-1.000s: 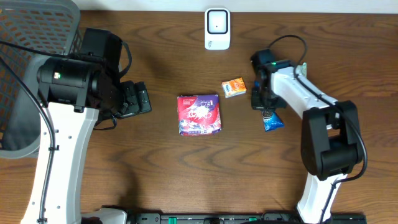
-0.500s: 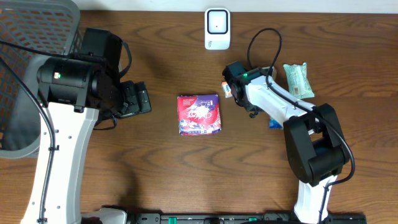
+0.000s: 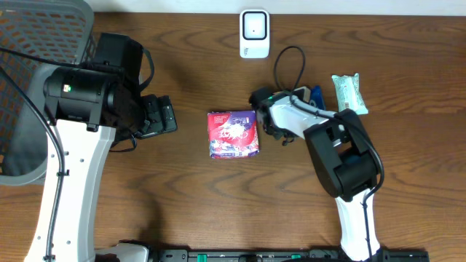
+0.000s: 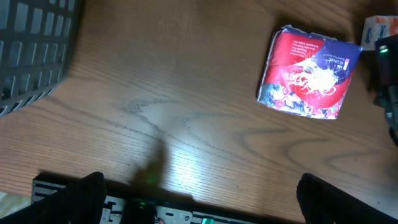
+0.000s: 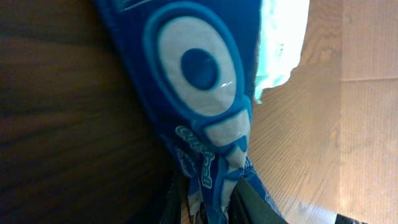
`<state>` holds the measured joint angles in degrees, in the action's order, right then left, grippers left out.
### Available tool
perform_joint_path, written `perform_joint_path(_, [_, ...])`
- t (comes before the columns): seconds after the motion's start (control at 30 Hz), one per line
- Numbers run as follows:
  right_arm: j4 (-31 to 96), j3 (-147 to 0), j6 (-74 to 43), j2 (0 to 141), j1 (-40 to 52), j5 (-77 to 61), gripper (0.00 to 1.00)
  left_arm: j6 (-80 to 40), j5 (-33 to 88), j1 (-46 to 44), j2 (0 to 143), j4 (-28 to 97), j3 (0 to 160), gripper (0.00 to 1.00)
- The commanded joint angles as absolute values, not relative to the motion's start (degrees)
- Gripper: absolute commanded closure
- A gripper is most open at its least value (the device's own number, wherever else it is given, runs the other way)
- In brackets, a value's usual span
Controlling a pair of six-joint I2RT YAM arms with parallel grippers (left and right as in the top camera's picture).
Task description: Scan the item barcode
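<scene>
The white barcode scanner [image 3: 254, 33] stands at the table's back edge. My right gripper [image 3: 307, 95] is below and right of it, letting go of a blue packet [image 3: 315, 93]. In the right wrist view the blue packet [image 5: 199, 81], printed with a white eye shape, is between the dark fingers [image 5: 254, 200], and the gripper [image 5: 214, 202] is opening at its lower end. A red and purple packet [image 3: 234, 134] lies flat mid-table. My left gripper [image 3: 159, 116] hovers open well left of it, with nothing between its fingers [image 4: 81, 194].
A pale green packet [image 3: 349, 93] lies right of the blue one. A dark mesh basket [image 3: 36, 44] fills the back left corner. The right arm's cable loops toward the scanner. The red packet [image 4: 309, 71] also shows in the left wrist view.
The right gripper turned almost on the spot with the blue packet. The green packet came into view and the orange box is now covered by the arm. The left arm stayed still.
</scene>
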<state>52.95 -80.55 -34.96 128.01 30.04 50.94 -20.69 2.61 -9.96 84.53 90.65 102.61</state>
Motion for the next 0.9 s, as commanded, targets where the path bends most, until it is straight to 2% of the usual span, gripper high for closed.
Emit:
perform_joint_path(0.0, [53.2, -81.9, -35.6, 128.6, 33.0, 37.1, 0.78, -19.9, 1.9, -9.8, 85.0, 90.8, 102.6, 0.02])
perform_joint_path(0.17, [57.5, -87.8, -35.8, 126.4, 33.1, 30.3, 0.78, -19.9, 1.9, -9.8, 85.0, 90.8, 102.6, 0.02])
perform_joint_path(0.23, [60.1, -91.1, -35.8, 125.4, 32.4, 29.0, 0.74, -19.9, 1.9, -9.8, 85.0, 90.8, 102.6, 0.02])
perform_joint_path(0.27, [61.7, -92.9, -35.7, 124.8, 31.9, 28.5, 0.69, -19.9, 1.9, -9.8, 85.0, 90.8, 102.6, 0.02])
perform_joint_path(0.33, [64.6, -96.1, -35.7, 123.6, 30.4, 27.2, 0.52, -19.9, 1.9, -9.8, 85.0, 90.8, 102.6, 0.02])
perform_joint_path(0.47, [68.8, -100.6, -30.3, 121.3, 25.8, 20.6, 0.46, -19.9, 1.9, -9.8, 85.0, 90.8, 102.6, 0.02])
perform_joint_path(0.53, [69.1, -100.8, -27.7, 120.9, 23.6, 17.4, 0.34, -20.0, 1.9, -9.8, 85.0, 90.8, 102.6, 0.02])
perform_joint_path(0.57, [69.4, -100.8, -26.1, 120.9, 22.2, 15.5, 0.32, -19.9, 1.9, -9.8, 85.0, 90.8, 102.6, 0.02])
perform_joint_path(0.77, [67.8, -98.7, -19.3, 121.1, 12.4, 1.8, 0.34, -19.9, 1.9, -9.8, 85.0, 90.8, 102.6, 0.02])
perform_joint_path(0.87, [63.0, -95.6, -11.4, 121.1, 7.6, -13.4, 0.36, -19.9, 1.9, -9.8, 85.0, 90.8, 102.6, 0.02])
